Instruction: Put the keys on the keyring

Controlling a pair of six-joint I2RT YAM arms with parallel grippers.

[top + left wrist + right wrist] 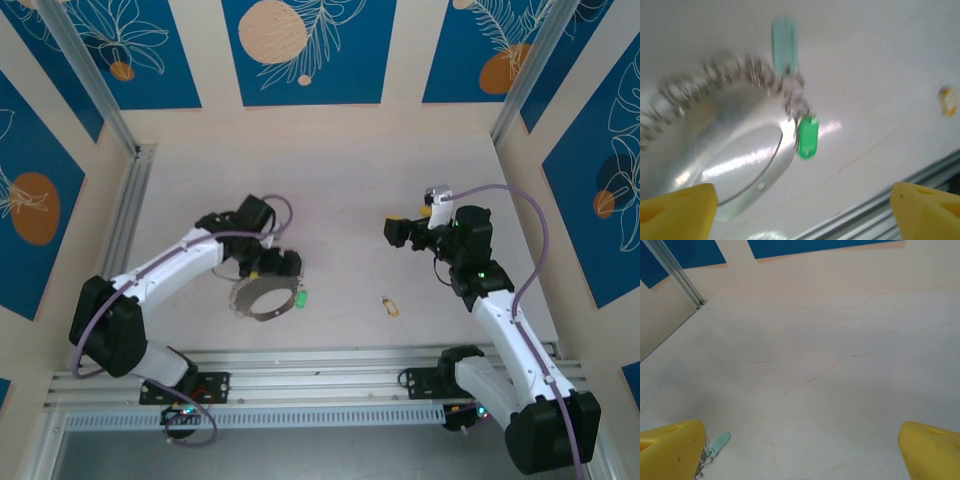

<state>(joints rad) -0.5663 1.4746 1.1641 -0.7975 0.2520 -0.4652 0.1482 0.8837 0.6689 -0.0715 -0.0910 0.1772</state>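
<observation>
From above I see the keyring (265,300) lying near the table's (340,170) near edge, left of centre. The left gripper (275,268) sits over its far rim, fingers apart and clamping nothing. The key (390,305) lies to the ring's right, apart from it. My left wrist view brings out the green tag (807,136) and adds a pale teal tag (785,42) on the chain. The right gripper (400,232) hangs spread wide, with open table towards the far edge. A metal rail (300,360) borders the near edge.
</observation>
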